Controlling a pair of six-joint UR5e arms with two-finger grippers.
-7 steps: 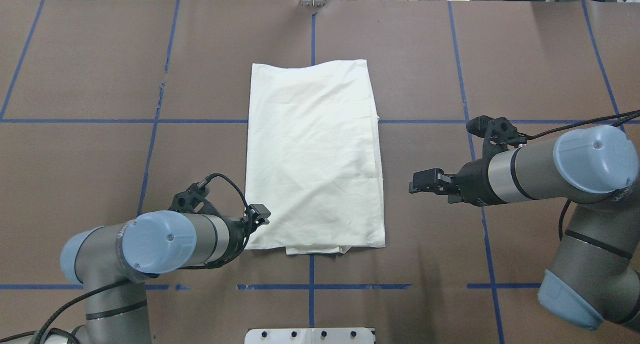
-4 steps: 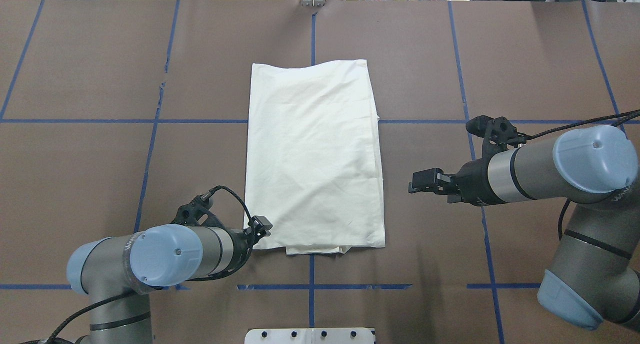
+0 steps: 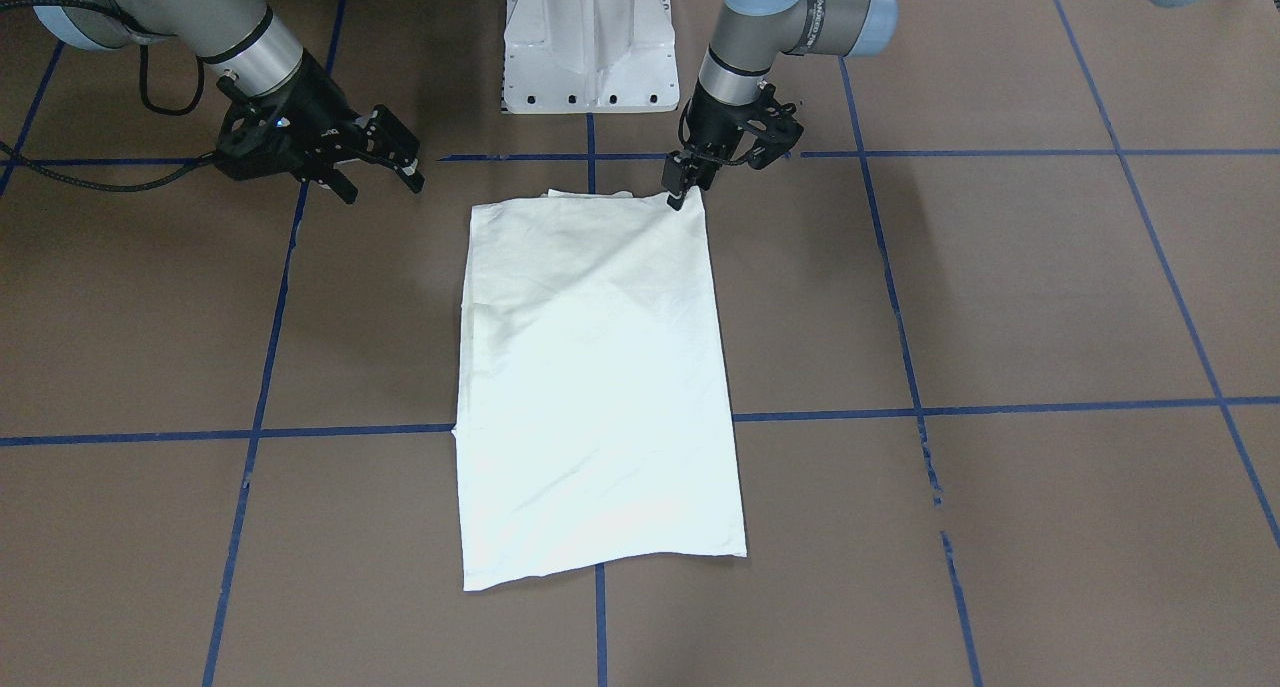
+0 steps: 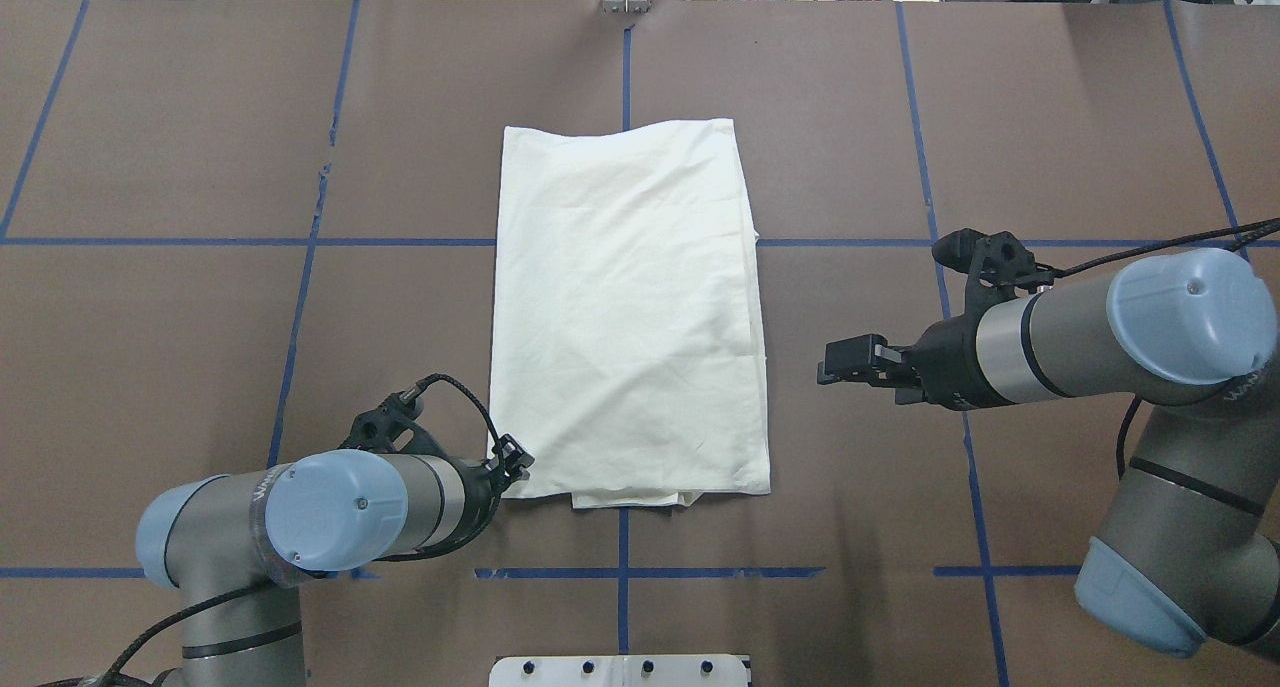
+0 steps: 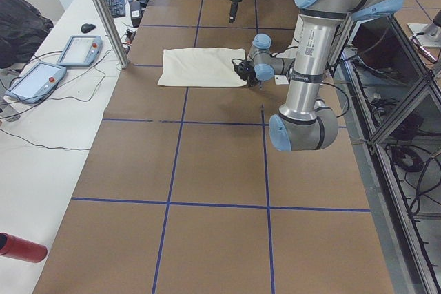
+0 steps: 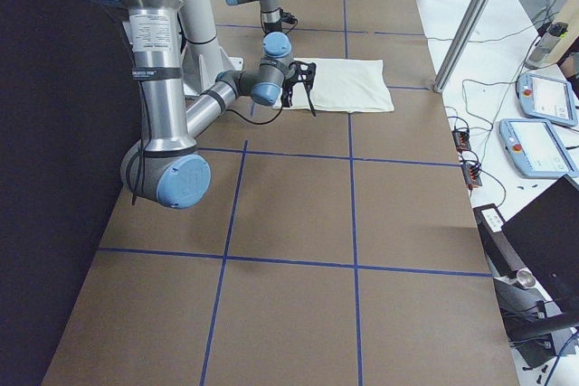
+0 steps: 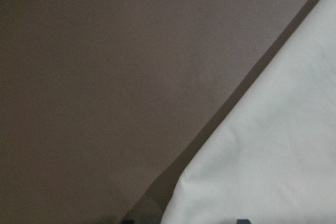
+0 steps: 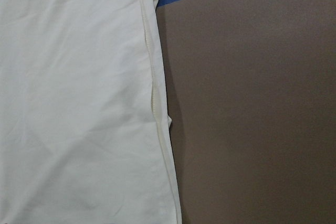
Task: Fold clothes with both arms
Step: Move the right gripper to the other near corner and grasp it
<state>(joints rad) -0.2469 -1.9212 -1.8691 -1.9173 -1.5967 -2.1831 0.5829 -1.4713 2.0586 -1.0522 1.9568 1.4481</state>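
The cream-white shirt lies folded into a long rectangle, plain side up, in the middle of the table; it also shows in the front view. No print shows. My left gripper points down at the shirt's near-left corner, also seen in the front view. The left wrist view shows that corner flat on the table between two fingertips that stand apart. My right gripper is open and empty, hovering right of the shirt's right edge; its wrist view shows that hem.
The brown table cover carries blue tape lines. The white pedestal base stands at the robot's edge. Off the table are teach pendants, a metal post and a red cylinder.
My left gripper has moved along the shirt's left edge toward the robot, down to the near-left corner. The right arm and the shirt have not moved.
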